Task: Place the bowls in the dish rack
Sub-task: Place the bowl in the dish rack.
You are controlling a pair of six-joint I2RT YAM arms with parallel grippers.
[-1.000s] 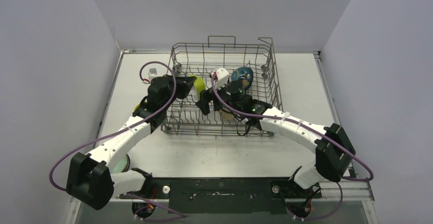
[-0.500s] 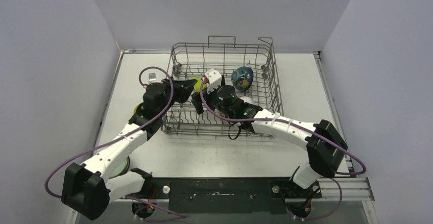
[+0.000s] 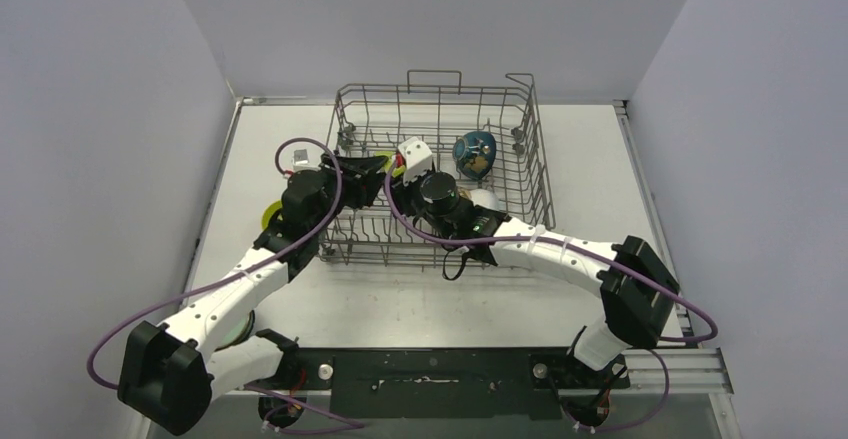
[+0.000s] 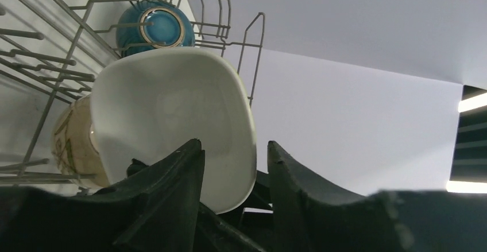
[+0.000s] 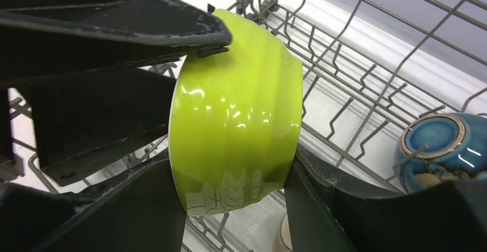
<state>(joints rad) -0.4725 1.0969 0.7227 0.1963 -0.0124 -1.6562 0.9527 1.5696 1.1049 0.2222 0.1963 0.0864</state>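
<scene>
A lime bowl with a white inside hangs on its side over the left part of the dish rack. My right gripper is shut on it, one finger on each side of its wall. My left gripper is open: its jaws straddle the bowl's rim with a gap on the outer side, and one fingertip touches the rim. From above, both grippers meet at the rack's left, left gripper beside right gripper. A dark blue bowl stands on edge in the rack's far right.
A beige patterned bowl leans among the tines below the blue bowl. On the table left of the rack lies a yellow bowl, and a pale green bowl sits near the left arm's base. Rack walls surround both grippers.
The right gripper has closed on the lime bowl. The left gripper's jaws, shut on the bowl's rim before, have opened. The left gripper has shifted slightly toward the front, the right one slightly toward the back.
</scene>
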